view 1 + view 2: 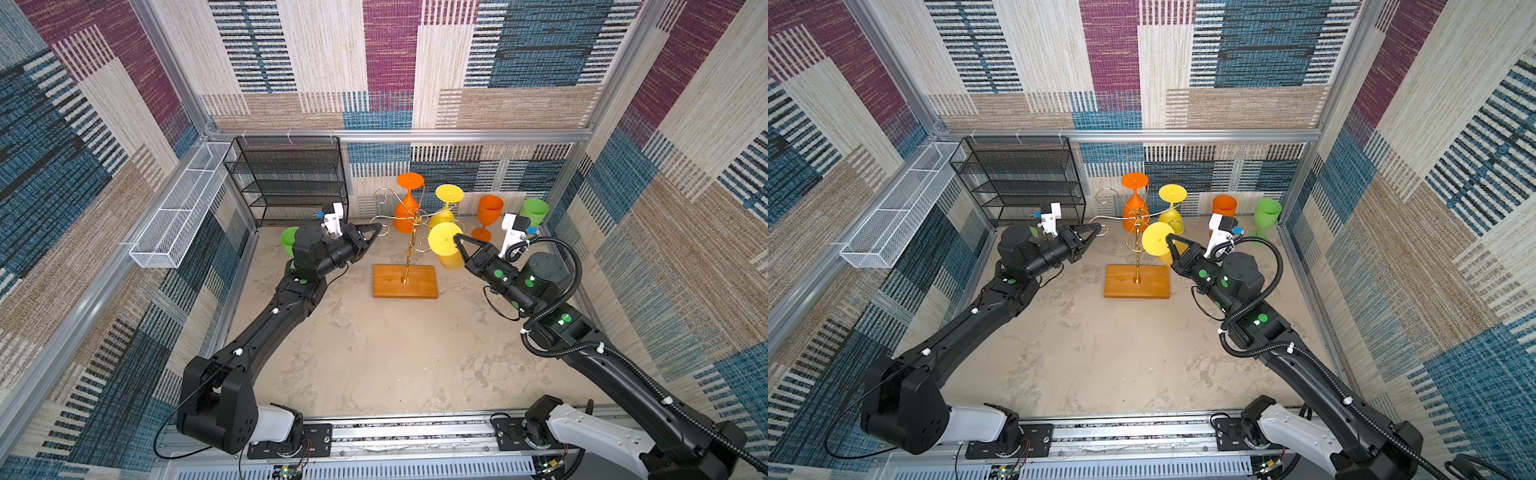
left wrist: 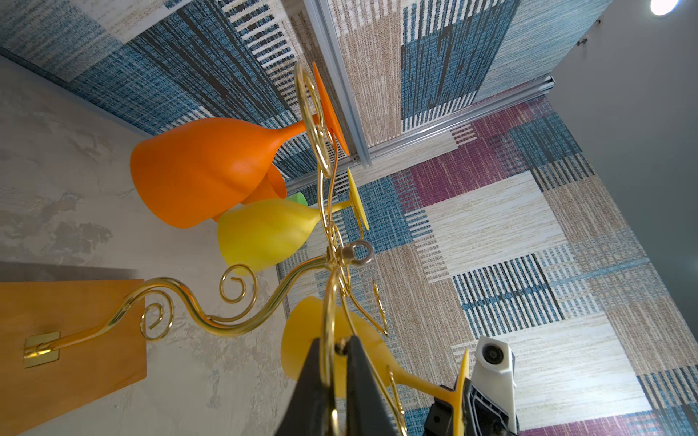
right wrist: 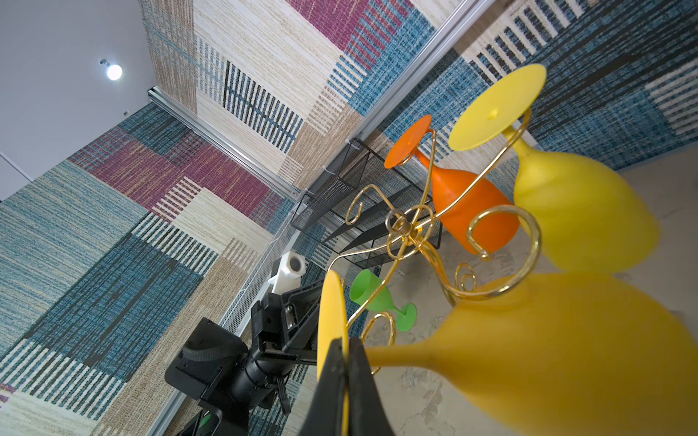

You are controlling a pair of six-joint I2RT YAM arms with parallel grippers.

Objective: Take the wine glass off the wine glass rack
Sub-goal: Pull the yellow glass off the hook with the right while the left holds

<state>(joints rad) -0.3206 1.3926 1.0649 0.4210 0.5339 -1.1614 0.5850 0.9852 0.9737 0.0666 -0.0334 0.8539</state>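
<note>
"Right wrist view first: what is nearest?"

"The right gripper, its fingers pinching the edge of the flat foot of the yellow wine glass. From that pinch the stem runs away from the fingers to the bowl."

"So the long axis?"

"Roughly upright in both top views, foot on top and bowl hanging below, on the right-hand side of the wine glass rack. The rack stands in the middle of the counter, nearer its far edge. The right arm is plainly the nearer one, and it already has the glass."

"And the left gripper?"

"The left wrist view settles it: fingers closed on a gold scroll arm on the rack's opposite side. I judge that it braces the rack."

"What does the next move turn on?"

"The scroll carrying the stem. The left wrist view shows a gold curl crossing the stem close to the foot, so I judge the glass is not yet free. It should slide outward along that arm, toward the right arm. In the right wrist view the curl sits just beside the stem, and I cannot tell whether it wraps it."

"Farther back?"

"An orange glass and a second yellow glass hang on the rack's far side, and a black mesh shelf stands at the far edge. Only the top views show both arms flanking the rack."
</note>
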